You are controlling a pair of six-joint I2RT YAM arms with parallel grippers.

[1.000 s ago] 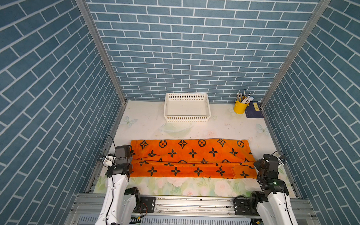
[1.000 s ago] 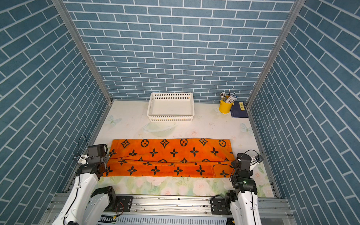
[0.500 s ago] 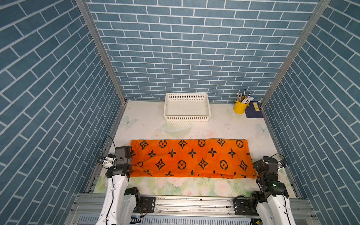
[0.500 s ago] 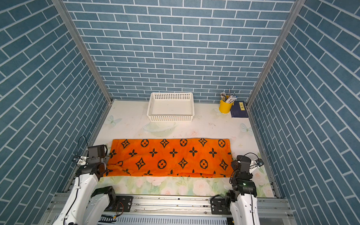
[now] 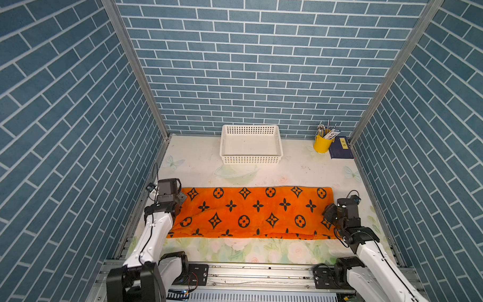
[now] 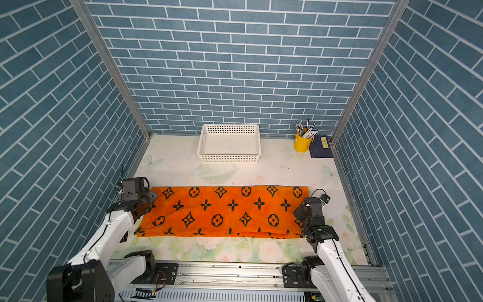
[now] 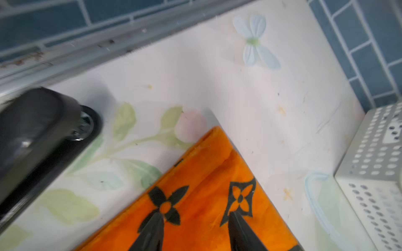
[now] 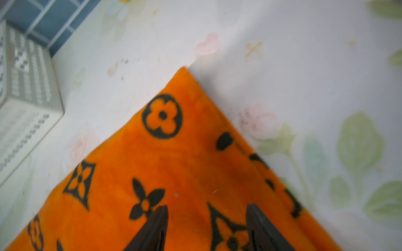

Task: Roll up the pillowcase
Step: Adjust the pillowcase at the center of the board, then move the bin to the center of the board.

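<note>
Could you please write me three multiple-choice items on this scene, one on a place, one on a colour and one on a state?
1. Where is the white basket?
A. against the back wall
B. on the pillowcase
C. by the left arm's base

2. What colour is the cup holding pens?
A. red
B. yellow
C. green

3. How do the jaws of the right gripper stand?
A. shut on the basket
B. apart above the pillowcase
C. out of sight

Answers: 1 A, both top views show it beyond the cloth; 2 B, its wall is plainly yellow; 3 B, the right wrist view shows orange fabric between them.
</note>
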